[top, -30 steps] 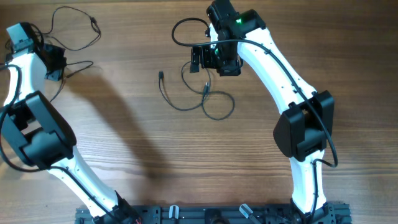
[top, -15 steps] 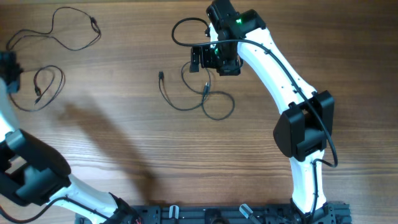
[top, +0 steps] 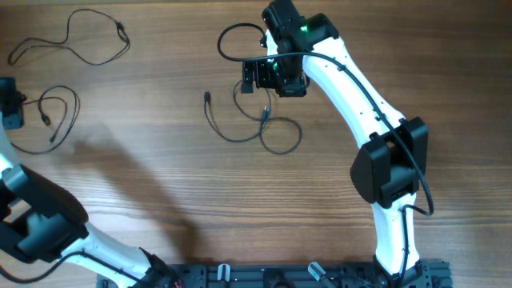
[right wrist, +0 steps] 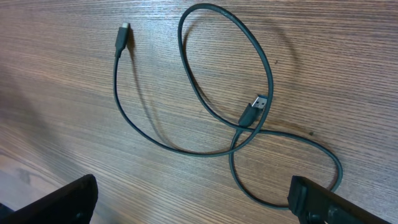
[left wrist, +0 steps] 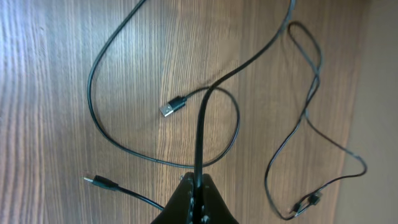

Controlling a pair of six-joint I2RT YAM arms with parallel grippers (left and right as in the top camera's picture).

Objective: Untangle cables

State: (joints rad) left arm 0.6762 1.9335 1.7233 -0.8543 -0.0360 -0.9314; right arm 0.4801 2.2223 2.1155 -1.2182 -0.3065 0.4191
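Overhead, the left hand (top: 8, 112) has swung out to the bench's (top: 200, 200) edge since a second ago, dragging the held cable (left wrist: 199, 137) with it. That cable now trails to the right of the left hand in its own loose loop. It is apart from the second cable (top: 121, 30), which lies up and right of the left hand, so this pair looks separated. The left hand is clamped tight, and the left wrist view shows the cable running straight into its closed fingertips. Far to the right of the left hand, the right hand (top: 268, 76) has barely stirred. It gapes fully, gripping nothing, just above the third cable (right wrist: 251, 113), which crosses itself several times.
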